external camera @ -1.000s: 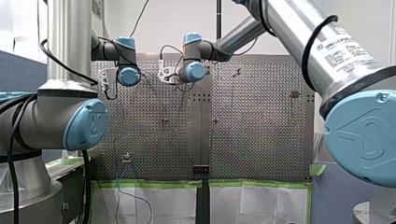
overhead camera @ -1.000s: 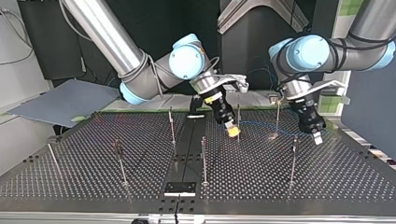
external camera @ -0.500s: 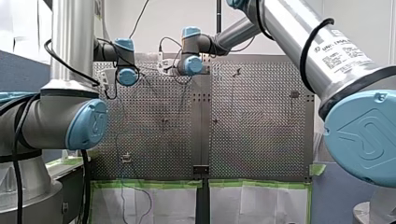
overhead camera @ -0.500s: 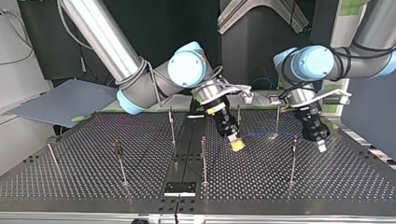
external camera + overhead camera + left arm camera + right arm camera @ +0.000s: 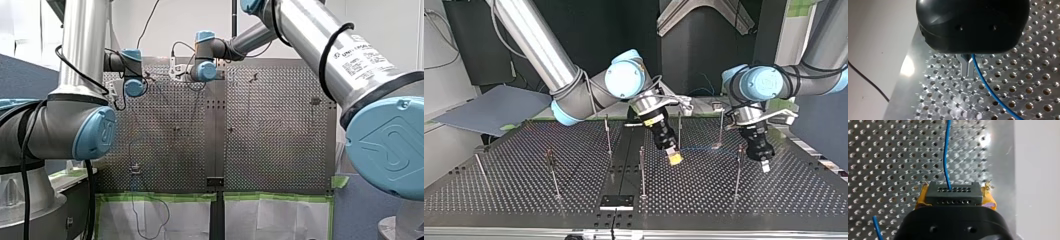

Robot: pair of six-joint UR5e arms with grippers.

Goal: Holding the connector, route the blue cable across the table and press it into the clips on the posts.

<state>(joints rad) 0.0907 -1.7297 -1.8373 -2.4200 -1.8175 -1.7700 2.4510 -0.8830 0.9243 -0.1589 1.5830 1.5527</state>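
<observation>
Overall: perforated metal desk (image 5: pixel 514 200), dark and glossy in the top view, split by a solid centre seam (image 5: pixel 623 150) running from far edge to near edge.
Room: dark panels behind the far edge; grey-blue sheet (image 5: pixel 494 107) lying off the desk, well left of the seam in the top view; green tape (image 5: pixel 160 197) along the desk edge nearest the front camera, on both sides of the seam.
Posts (image 5: pixel 642 170): thin and upright, spread on both sides of the seam, one just right of it in the top view; clips too small to read.
Black bracket (image 5: pixel 616 202): on the seam, at the near edge in the top view.
My right gripper (image 5: pixel 674 158): just right of the seam in the top view, tip low over the desk; yellow pads clamped on the connector (image 5: pixel 953 193).
Blue cable (image 5: pixel 946 152): out of the connector's holed face, away from the seam, low over the desk.
My left gripper (image 5: pixel 766 165): well right of the seam in the top view, pointing down; metal fingers (image 5: pixel 964 67) drawn nearly together; cable emerging right beside them, pinched or merely alongside, cannot tell.
Edges: plain unperforated rim just beside my left gripper.
Open room: broad perforated stretch left of the seam in the top view, broken only by posts.
</observation>
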